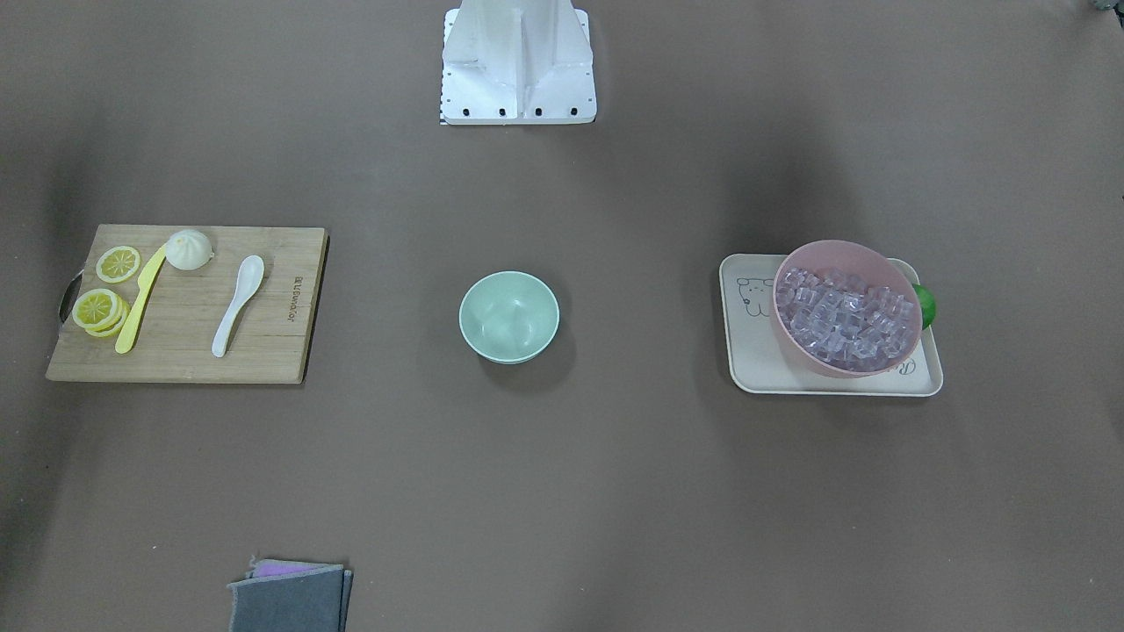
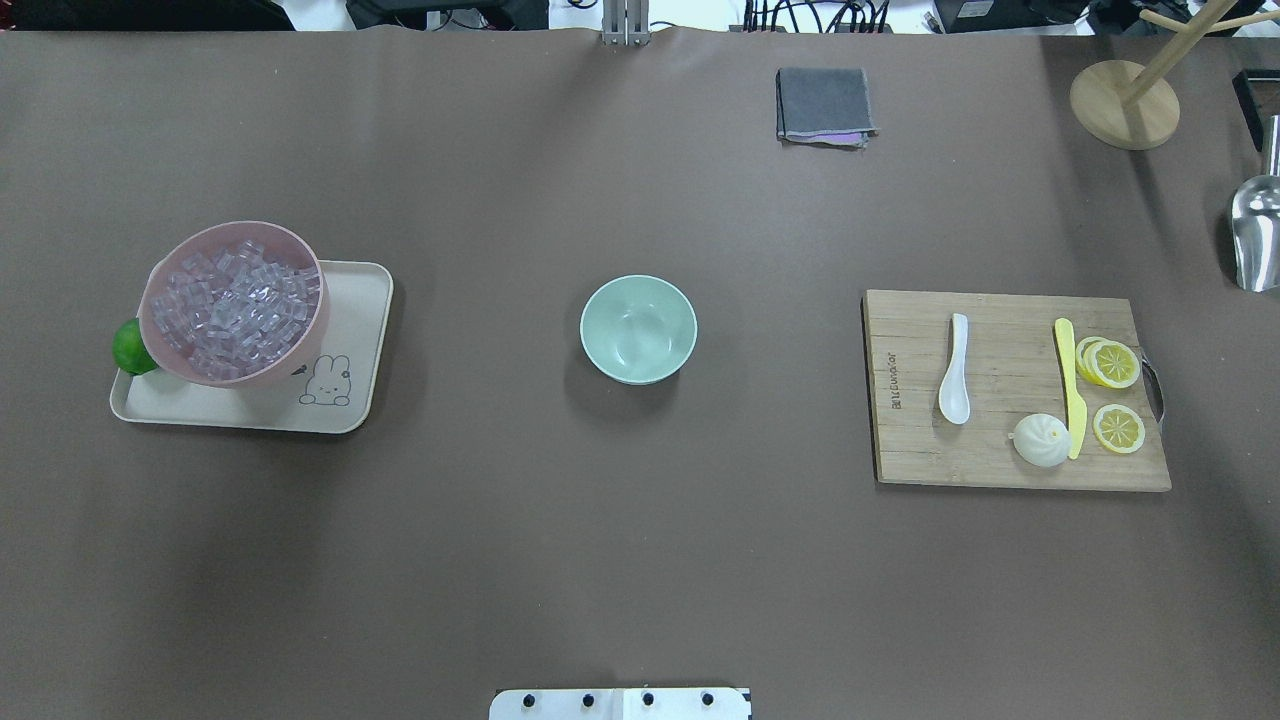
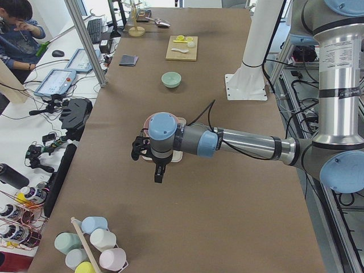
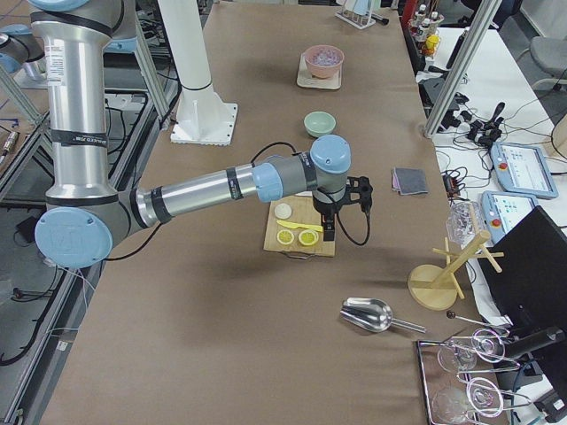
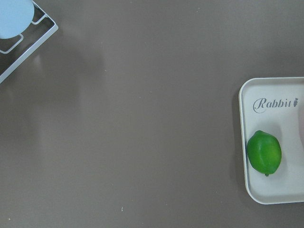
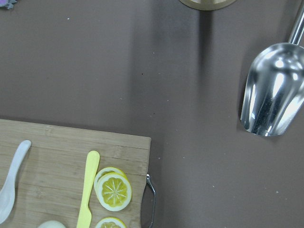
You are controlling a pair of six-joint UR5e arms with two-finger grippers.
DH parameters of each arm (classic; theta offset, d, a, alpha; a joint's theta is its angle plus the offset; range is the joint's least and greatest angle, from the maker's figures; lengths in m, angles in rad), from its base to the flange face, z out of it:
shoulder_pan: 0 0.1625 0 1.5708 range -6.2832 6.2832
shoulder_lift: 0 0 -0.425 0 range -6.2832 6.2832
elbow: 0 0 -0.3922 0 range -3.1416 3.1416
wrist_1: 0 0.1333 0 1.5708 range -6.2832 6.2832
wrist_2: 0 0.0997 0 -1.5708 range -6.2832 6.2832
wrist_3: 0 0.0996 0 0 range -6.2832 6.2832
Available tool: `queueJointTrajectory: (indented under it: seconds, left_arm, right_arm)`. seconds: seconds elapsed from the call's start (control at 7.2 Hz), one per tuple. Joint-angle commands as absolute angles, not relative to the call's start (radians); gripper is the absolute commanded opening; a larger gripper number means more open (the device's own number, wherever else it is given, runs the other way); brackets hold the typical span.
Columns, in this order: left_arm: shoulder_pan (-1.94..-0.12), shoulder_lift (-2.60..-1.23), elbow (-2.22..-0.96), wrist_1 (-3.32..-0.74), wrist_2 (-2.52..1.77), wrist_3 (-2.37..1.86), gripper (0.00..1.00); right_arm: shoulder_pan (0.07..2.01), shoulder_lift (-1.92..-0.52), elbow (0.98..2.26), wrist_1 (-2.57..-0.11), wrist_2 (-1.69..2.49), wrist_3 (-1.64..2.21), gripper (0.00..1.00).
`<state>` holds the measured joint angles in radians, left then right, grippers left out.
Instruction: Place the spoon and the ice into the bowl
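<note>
The white spoon (image 1: 237, 305) lies on a wooden cutting board (image 1: 272, 333); it also shows in the overhead view (image 2: 955, 368) and the right wrist view (image 6: 10, 187). The mint-green bowl (image 1: 508, 316) stands empty at the table's middle. The ice (image 1: 843, 316) fills a pink bowl (image 1: 843, 254) on a cream tray (image 1: 751, 351). My left gripper (image 3: 157, 175) hangs above the table near the tray. My right gripper (image 4: 329, 232) hangs over the board's outer end. I cannot tell whether either is open or shut.
A yellow knife (image 1: 140, 303), lemon slices (image 1: 98, 309) and a white bun (image 1: 189, 249) share the board. A lime (image 5: 264, 152) lies on the tray. A metal scoop (image 6: 270, 92), a wooden stand (image 2: 1125, 103) and a folded grey cloth (image 2: 822, 104) lie towards the far edge.
</note>
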<state>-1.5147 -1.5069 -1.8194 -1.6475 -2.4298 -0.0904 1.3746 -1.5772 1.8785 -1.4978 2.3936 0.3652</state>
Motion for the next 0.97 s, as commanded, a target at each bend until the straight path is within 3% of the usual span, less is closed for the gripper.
queueJointTrajectory:
  seconds: [0.0,0.14,0.56,0.83]
  left_arm:
    - [-1.470,-1.563,-1.845,-1.666,-2.456,-0.203,0.98]
    - [-1.391,-1.604,-1.847,-1.714,-2.433,-0.284,0.98]
    - [-1.222,-1.730,-1.842,-1.712,-2.320,-0.556,0.97]
    - [-1.161,-1.784,-1.844,-1.712,-2.287,-0.665,0.97]
  right_arm:
    - [1.170,-1.575,1.888,-1.294,2.265,0.731,1.00]
    - [1.081,-1.569,1.890,-1.232,2.202,0.859,0.98]
    - [0.881,-1.493,1.862,-1.226,2.077,1.037,0.80]
    - [0.842,-1.407,1.731,-1.223,2.077,1.039,0.77]
